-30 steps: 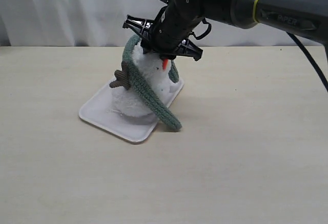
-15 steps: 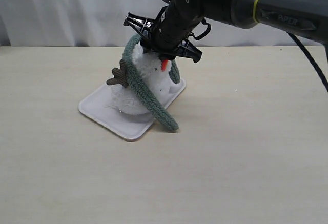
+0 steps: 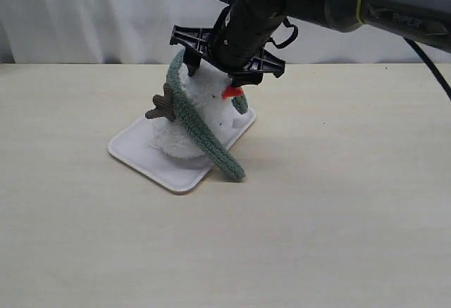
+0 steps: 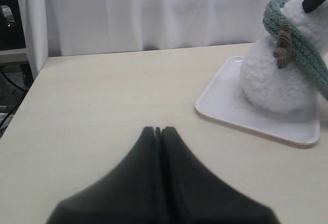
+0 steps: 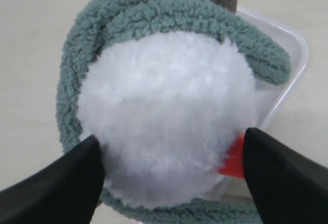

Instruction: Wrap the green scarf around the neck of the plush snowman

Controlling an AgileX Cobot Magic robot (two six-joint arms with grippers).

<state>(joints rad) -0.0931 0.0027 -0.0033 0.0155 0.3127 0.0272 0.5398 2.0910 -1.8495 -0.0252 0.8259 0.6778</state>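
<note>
Right claw point(image 3: 224, 65) lifted slightly, spread wide astride plush snowman point(image 3: 204, 100), upper centre. Green scarf point(image 3: 201, 128) loops round it, tail hanging lower right past white tray point(image 3: 141, 156). Left claw point(image 4: 158, 130) closed, empty, over desk point(image 3: 338, 202).

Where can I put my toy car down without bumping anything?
The table is bare in front of the white tray and on both sides of it. It's crowded on the tray, where the right gripper straddles the plush snowman and its green scarf.
</note>
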